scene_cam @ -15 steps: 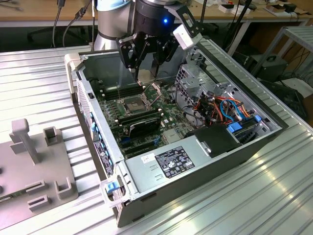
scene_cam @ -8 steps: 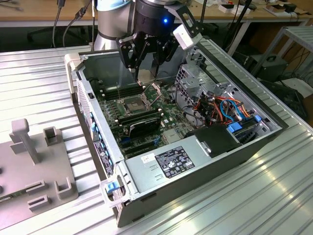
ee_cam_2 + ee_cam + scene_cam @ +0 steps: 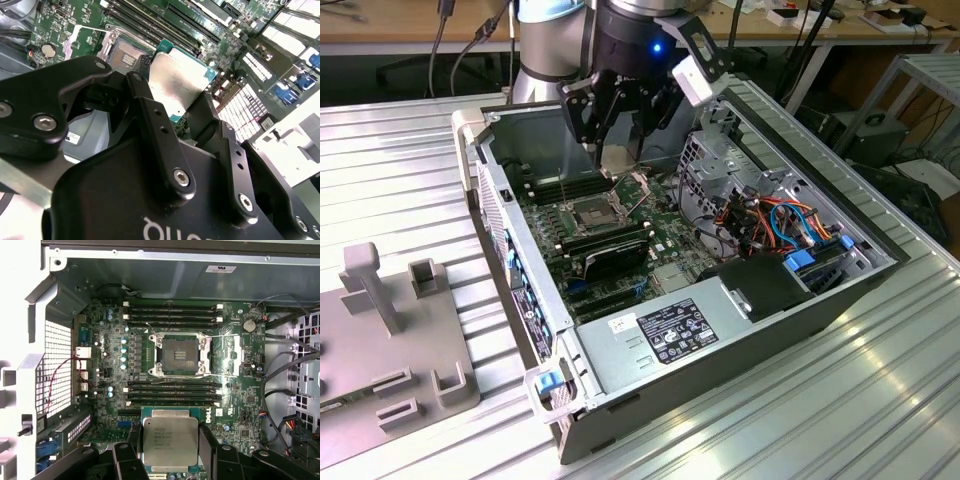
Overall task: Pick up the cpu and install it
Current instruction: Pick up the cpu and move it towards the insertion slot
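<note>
Our gripper (image 3: 175, 100) clamps the cpu (image 3: 170, 440) above the open case (image 3: 720, 385) on a ribbed metal table (image 3: 820, 420); desks (image 3: 400, 25) stand behind.

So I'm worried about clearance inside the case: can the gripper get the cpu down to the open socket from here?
Probably yes: the gripper holds the cpu, and the socket looks open and empty, with nothing lying over it.
</note>
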### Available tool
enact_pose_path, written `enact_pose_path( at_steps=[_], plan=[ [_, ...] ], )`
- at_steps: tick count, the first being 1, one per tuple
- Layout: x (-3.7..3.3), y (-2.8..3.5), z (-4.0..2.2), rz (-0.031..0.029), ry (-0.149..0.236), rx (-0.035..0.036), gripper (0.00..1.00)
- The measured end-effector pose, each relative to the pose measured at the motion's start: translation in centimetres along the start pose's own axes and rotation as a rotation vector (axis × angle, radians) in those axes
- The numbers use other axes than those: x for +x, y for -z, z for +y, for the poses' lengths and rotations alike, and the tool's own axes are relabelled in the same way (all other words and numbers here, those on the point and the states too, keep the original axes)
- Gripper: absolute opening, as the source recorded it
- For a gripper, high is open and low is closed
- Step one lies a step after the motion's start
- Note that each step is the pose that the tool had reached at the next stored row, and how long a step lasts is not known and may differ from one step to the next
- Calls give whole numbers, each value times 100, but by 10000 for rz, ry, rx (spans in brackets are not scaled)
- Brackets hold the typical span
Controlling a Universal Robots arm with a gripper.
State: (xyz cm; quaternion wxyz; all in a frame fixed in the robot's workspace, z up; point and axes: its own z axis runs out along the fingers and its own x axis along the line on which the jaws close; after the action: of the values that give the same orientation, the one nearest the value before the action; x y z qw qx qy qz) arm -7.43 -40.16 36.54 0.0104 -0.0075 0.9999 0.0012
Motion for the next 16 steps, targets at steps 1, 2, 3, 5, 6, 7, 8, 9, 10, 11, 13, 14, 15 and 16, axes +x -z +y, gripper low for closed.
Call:
enact_pose_path(
  at_steps=[1,2,3,5,6,7,8,9,10,11,13,14,15,16],
  plan=[
    [-1,-16,1,0,-1,0,55],
    [-1,-25,3,1,-1,1,55],
    [-3,-34,3,0,-1,0,55],
    [-10,-60,3,-1,0,-1,55],
    [-12,-71,4,0,0,-1,55],
    [-14,-81,4,0,-1,-1,55],
    [-19,-93,3,0,1,-1,55],
    [-30,-107,3,-1,1,0,55],
    [-42,-120,3,0,0,0,55],
    [-61,-142,3,0,0,-1,55],
    [-83,-176,5,0,0,1,55],
    [-94,-200,10,1,0,1,55],
    [-104,-221,15,0,0,0,55],
    [-116,-246,21,0,1,-1,55]
  ],
)
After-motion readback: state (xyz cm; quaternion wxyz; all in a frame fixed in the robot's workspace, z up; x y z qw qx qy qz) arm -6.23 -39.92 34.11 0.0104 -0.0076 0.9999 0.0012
